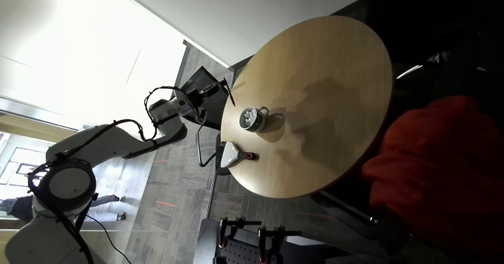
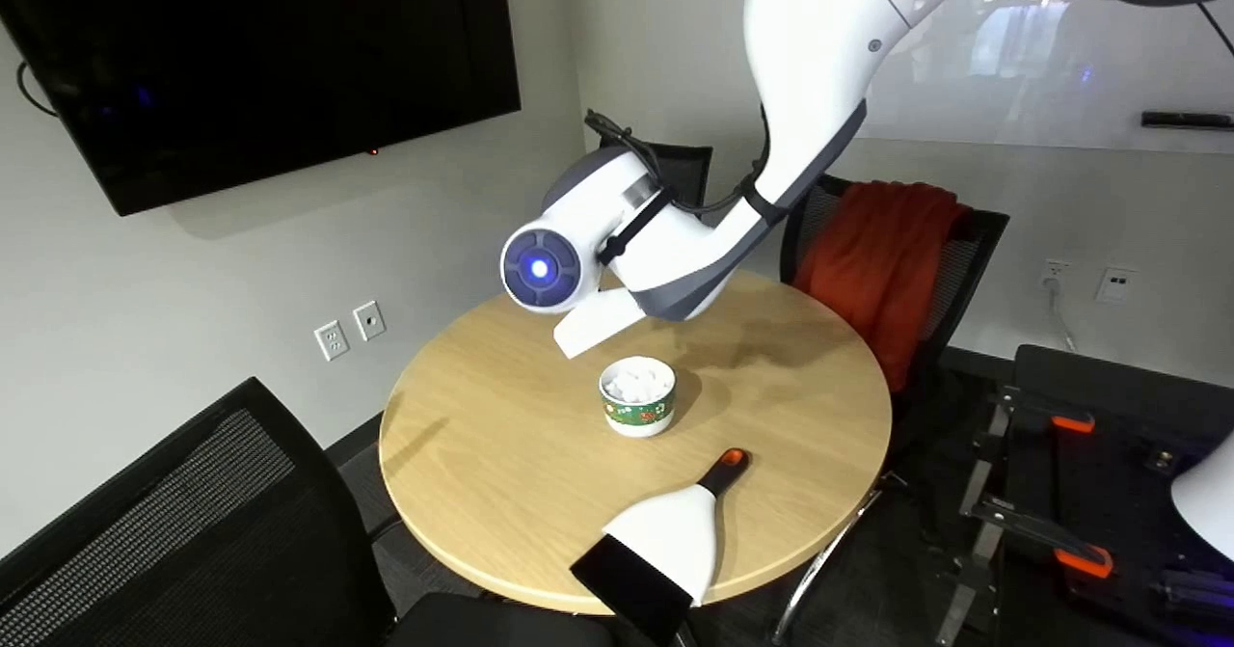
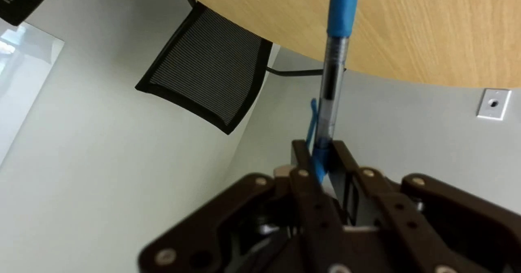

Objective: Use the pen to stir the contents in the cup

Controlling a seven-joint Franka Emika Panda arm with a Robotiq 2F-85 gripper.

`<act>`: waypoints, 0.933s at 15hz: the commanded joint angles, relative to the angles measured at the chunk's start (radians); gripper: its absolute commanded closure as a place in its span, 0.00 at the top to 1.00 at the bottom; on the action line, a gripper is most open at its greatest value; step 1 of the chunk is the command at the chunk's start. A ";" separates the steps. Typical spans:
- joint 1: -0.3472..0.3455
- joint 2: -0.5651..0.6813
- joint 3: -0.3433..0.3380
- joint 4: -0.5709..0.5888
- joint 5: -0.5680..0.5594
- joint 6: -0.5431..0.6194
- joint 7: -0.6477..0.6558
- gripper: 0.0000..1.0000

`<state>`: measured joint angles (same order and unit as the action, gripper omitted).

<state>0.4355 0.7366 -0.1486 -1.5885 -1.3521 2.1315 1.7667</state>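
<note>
The pen [image 3: 334, 63] is in the robot's gripper [image 3: 320, 154], which pinches it near its blue clip end, the clear barrel and blue grip reaching out ahead. So the picking-up looks done, and the stirring looks not yet begun. The cup [image 2: 640, 413] stands upright on the round table [image 2: 501, 493], holding a good heap of white lumps [image 2: 636, 385]. In an exterior view the pen [image 1: 230, 95] slants down toward the table, its far end to one side of the cup and, I'd judge, higher than its rim, not touching. What's left is to bring it across, dip it in and work it round. I can't see the tip in the wrist view; it runs off the top.

As for room, the pen hangs near the table's edge, with a chair [image 1: 214, 108] just past it, while the cup sits in from the edge with wood all round. The scraper [image 2: 675, 522] lies apart, across the cup from the pen, its wide end at the edge, so the pen's side looks the easy way in. Inside the cup it's tight: a broad sweep could push lumps over the rim or shove the cup along.
</note>
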 commanded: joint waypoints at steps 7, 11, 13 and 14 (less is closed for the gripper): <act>-0.059 -0.029 0.207 -0.157 -0.189 -0.286 0.287 0.17; -0.076 -0.026 0.214 -0.161 -0.198 -0.292 0.304 0.04; -0.087 -0.015 0.227 -0.166 -0.221 -0.292 0.328 0.04; -0.091 -0.007 0.229 -0.169 -0.237 -0.292 0.343 0.04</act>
<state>0.3699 0.7120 0.0505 -1.7563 -1.5406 1.8681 2.0668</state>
